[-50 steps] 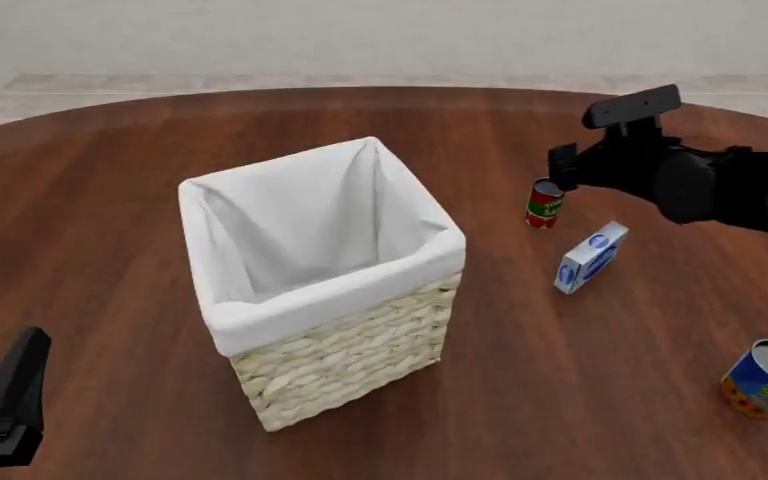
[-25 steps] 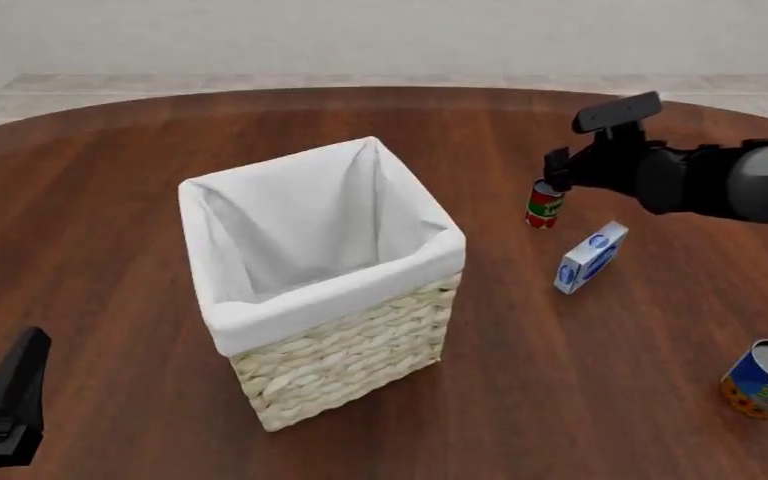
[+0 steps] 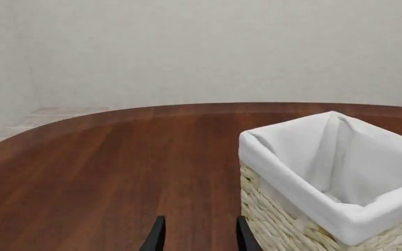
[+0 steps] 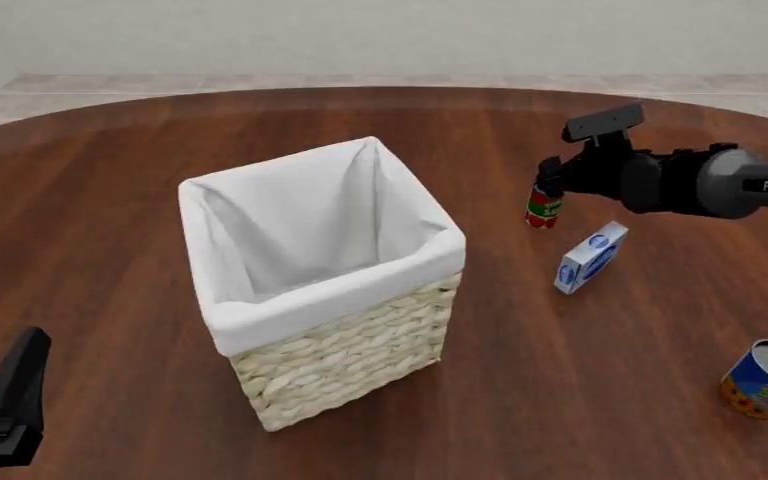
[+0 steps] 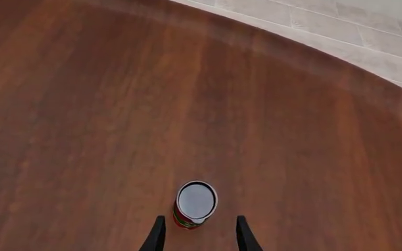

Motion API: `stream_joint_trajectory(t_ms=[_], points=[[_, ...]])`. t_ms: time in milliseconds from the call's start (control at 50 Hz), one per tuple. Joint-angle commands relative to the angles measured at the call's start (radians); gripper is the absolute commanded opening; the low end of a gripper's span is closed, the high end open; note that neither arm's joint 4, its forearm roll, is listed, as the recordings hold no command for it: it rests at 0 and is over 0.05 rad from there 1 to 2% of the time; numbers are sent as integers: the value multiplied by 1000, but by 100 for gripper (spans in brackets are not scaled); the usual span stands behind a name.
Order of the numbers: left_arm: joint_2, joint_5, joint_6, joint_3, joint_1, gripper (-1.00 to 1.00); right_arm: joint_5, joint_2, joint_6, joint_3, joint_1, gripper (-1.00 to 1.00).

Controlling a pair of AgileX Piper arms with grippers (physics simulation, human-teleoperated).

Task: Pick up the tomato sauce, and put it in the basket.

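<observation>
The tomato sauce (image 4: 542, 210), a small red-labelled can with a green band, stands upright on the table right of the basket (image 4: 344, 345). My right gripper (image 4: 548, 180) hangs just above and behind the can and covers its top. In the right wrist view the can (image 5: 195, 201) with its grey metal lid sits between the tips of the open fingers (image 5: 157, 234), untouched. The basket is tall, woven straw with a white liner (image 3: 341, 157). My left gripper (image 4: 17, 375) rests low at the near left, open (image 3: 197, 225), holding nothing.
A blue-and-white box (image 4: 590, 258) lies just in front of the tomato sauce. A larger blue-and-orange can (image 4: 764, 378) stands at the near right. The round wooden table's far edge (image 4: 384, 92) curves behind, with pale floor beyond.
The right arm has swung left and lower, bringing its open gripper down over the tomato sauce. The left arm, basket, box and large can have not moved.
</observation>
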Motion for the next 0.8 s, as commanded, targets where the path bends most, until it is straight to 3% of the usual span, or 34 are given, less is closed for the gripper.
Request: stream_joint_trajectory(t_ms=[20, 800], points=[[0, 0, 0, 0, 0, 100, 4, 49, 8, -35, 3, 100], [0, 0, 0, 0, 0, 100, 25, 200, 7, -143, -7, 100]])
